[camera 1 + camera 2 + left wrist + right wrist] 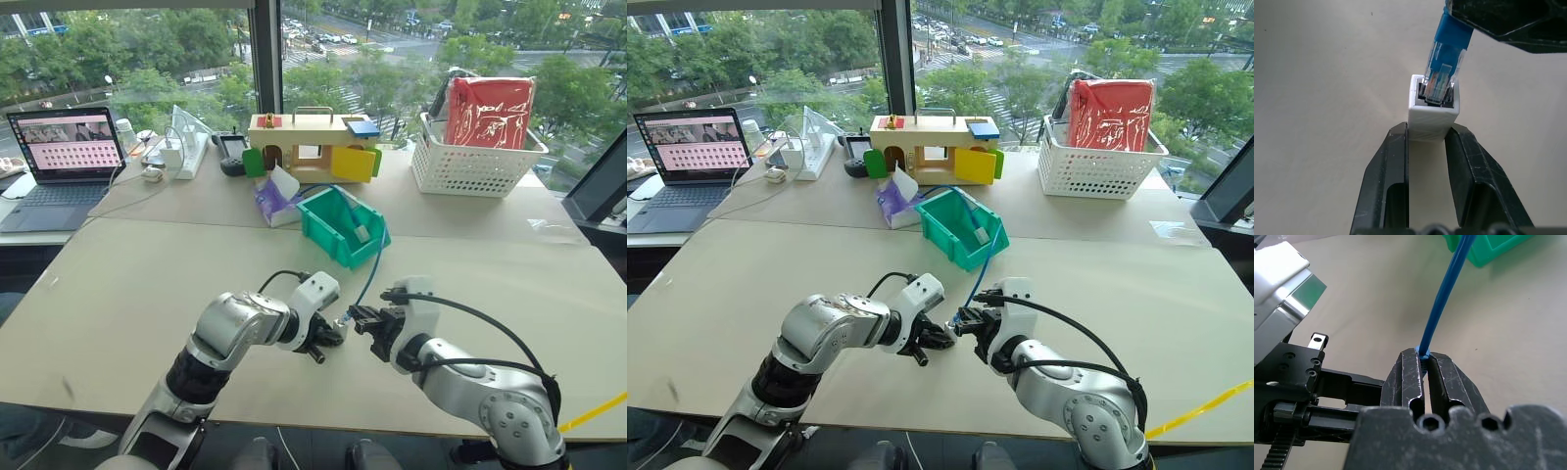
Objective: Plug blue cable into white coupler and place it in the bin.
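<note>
The blue cable (1452, 36) is bright blue, its plug clear with coloured wires showing through. The white coupler (1433, 112) is plain white with a dark socket. The fingers (1386, 176) of both grippers are black. The bin (328, 230) is teal green. The counter (118, 294) is pale beige. At about one o'clock from the bin, a white lattice basket (470, 166) holds something red (488, 113). The wooden box (309, 142) carries green, yellow and blue pieces.
</note>
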